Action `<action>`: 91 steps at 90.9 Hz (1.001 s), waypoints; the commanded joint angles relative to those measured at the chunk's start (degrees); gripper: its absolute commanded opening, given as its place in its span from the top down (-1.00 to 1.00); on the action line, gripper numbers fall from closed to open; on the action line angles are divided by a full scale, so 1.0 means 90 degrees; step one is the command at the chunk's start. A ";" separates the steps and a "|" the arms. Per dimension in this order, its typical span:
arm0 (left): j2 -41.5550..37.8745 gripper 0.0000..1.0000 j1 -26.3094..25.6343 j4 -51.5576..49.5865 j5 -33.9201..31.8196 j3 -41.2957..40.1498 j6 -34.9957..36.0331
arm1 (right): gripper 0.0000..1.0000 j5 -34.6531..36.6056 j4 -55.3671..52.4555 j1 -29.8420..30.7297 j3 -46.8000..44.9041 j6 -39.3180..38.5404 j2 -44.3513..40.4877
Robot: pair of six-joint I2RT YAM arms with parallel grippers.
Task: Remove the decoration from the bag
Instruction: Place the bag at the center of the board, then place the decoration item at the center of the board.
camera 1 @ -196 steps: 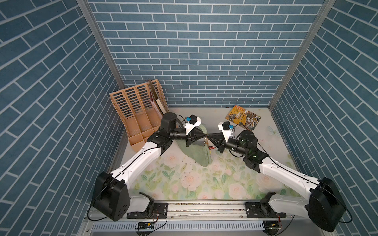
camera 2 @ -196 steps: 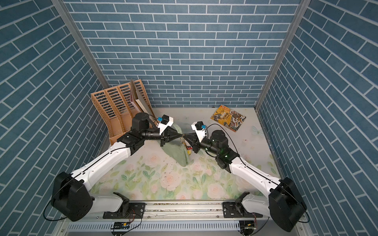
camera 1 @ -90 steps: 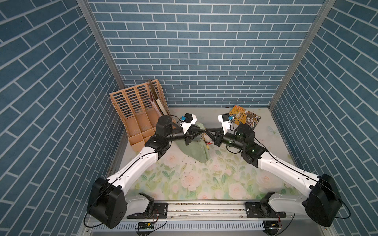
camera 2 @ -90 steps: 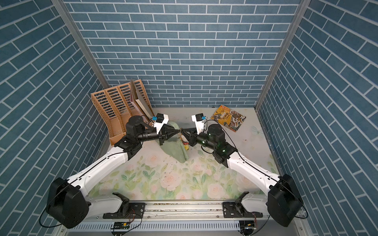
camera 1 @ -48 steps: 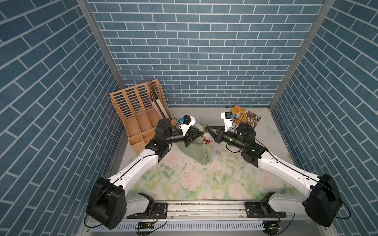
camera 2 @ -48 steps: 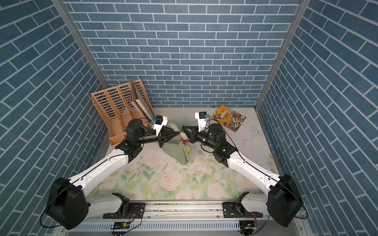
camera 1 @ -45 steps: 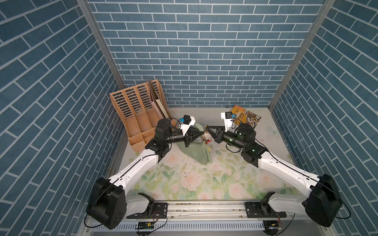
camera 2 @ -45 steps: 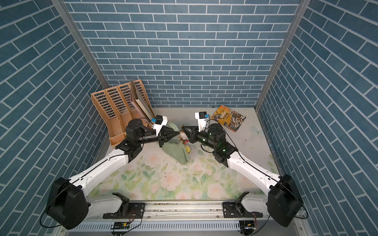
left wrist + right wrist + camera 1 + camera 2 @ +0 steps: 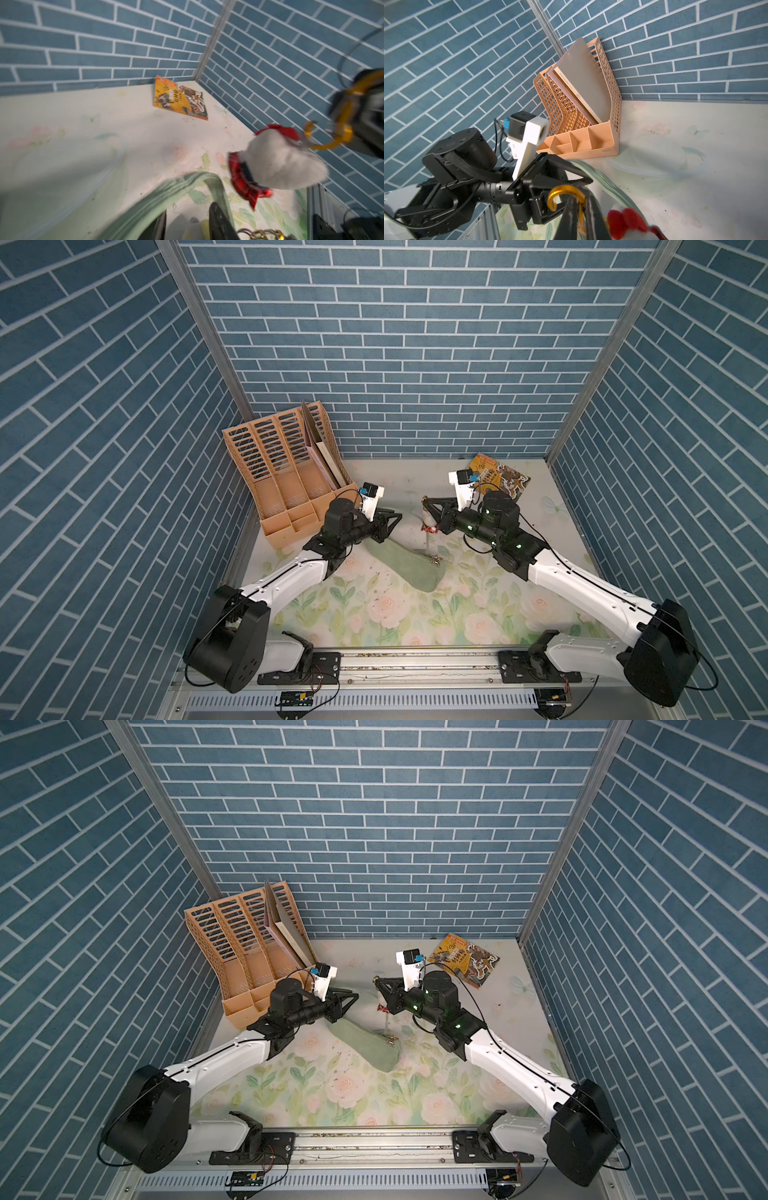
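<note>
The right gripper pinches the white-and-red plush decoration by its gold ring, hanging just below frame centre. The left gripper stands with jaws apart beside it. The sage-green fabric shoulder bag lies at centre on the floral mat.

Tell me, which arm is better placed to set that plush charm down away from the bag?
Right. The right claw pinches the gold clasp of the dangling decoration; the left claw is open near the strap of the bag.

Left arm and right arm wear white shells, black joints, black cables, white camera brackets.
</note>
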 commanded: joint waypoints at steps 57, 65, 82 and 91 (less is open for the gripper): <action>-0.0624 -0.16 -0.0831 -0.2393 -0.0414 0.2002 -0.1340 | 0.79 0.0557 -0.0463 0.0150 0.0309 -0.1743 0.0244; -0.0501 -0.13 -0.0862 -0.2578 -0.0365 0.2164 -0.1340 | 0.78 0.0608 -0.0472 0.0211 0.0317 -0.1807 0.0217; -0.0263 -0.03 -0.1135 -0.2811 -0.0304 0.2354 -0.1323 | 0.78 0.0677 -0.0484 0.0331 0.0319 -0.1897 0.0287; -0.0224 0.02 -0.1134 -0.2851 -0.0338 0.2374 -0.1331 | 0.80 0.0680 -0.0465 0.0373 0.0313 -0.1913 0.0304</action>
